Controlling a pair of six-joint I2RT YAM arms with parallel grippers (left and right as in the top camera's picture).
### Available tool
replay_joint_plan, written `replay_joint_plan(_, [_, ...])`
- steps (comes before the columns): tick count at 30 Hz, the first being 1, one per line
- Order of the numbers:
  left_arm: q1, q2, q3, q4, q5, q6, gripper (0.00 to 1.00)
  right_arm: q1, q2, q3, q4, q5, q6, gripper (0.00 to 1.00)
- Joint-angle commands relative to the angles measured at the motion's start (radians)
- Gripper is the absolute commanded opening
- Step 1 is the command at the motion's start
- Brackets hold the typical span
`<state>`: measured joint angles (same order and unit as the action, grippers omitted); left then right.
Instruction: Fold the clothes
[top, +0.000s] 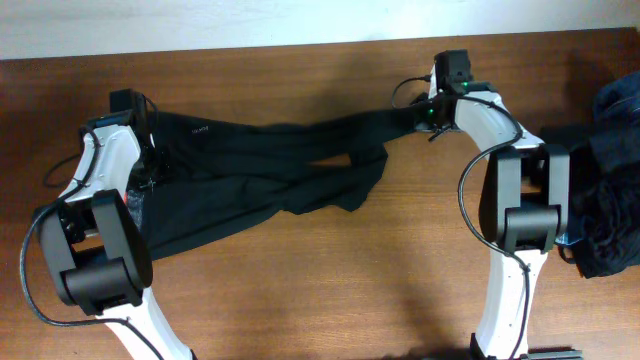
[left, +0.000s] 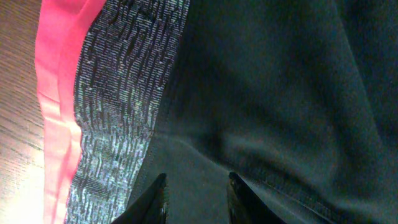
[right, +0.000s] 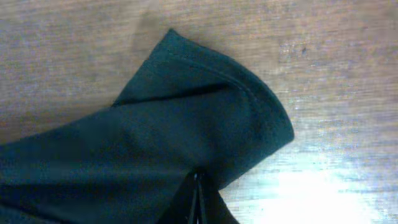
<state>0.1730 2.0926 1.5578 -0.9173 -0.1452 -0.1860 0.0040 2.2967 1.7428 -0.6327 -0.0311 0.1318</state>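
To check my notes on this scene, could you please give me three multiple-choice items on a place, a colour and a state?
1. On the table, the denim heap lies: A far right; B centre; C far left.
2. The strip beside the grey waistband is: A blue; B red; C yellow.
3. The right gripper is: A wide open; B shut on nothing; C shut on the pants.
Key: A, it sits far right overhead; B, seen in the left wrist view; C, it pinches the hem.

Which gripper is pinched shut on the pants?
The right gripper: fingers together on the hem of the black pants; the left gripper, at the grey waistband, shows a gap between its fingers.
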Motion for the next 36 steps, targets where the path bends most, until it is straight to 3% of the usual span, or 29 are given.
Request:
replay_joint_plan(1, [-0.001, -0.011, 0.007, -0.001, 0.011, 0.008, 0.38, -0.011, -0.062, 0.064, -0.07, -0.041, 0.005, 0.05])
replay_joint_plan(8, [0.0, -0.011, 0.007, 0.0, 0.011, 0.008, 0.47, -0.011, -0.243, 0.229, -0.378, -0.042, 0.005, 0.16])
replay_joint_plan(10, [0.0, -0.011, 0.007, 0.0, 0.011, 0.008, 0.59, -0.011, -0.295, 0.23, -0.44, -0.047, 0.006, 0.36])
replay_joint_plan(12, [0.0, -0.011, 0.007, -0.001, 0.011, 0.008, 0.65, -0.011, -0.334, 0.23, -0.515, -0.074, 0.008, 0.49])
replay_joint_plan(19, [0.0, -0.011, 0.007, 0.0, 0.012, 0.008, 0.68, 0.004, -0.344, 0.196, -0.776, -0.247, 0.006, 0.51])
replay_joint_plan(25, [0.0, -0.011, 0.008, 0.021, 0.038, 0.008, 0.8, 0.09, -0.344, 0.067, -0.791, -0.291, -0.008, 0.52])
replay_joint_plan(29, [0.0, -0.012, 0.037, 0.029, 0.078, 0.008, 0.81, 0.187, -0.344, -0.026, -0.748, -0.323, -0.046, 0.52])
replay_joint_plan(34, [0.0, -0.027, 0.155, -0.074, 0.168, 0.008, 0.78, 0.28, -0.344, -0.116, -0.645, -0.292, -0.045, 0.53])
replay_joint_plan(35, [0.0, -0.031, 0.186, -0.107, 0.179, 0.008, 0.74, 0.295, -0.344, -0.137, -0.624, -0.286, -0.045, 0.53])
replay_joint_plan(36, [0.0, -0.034, 0.21, -0.137, 0.188, 0.008, 0.5, 0.308, -0.344, -0.159, -0.6, -0.286, -0.045, 0.53])
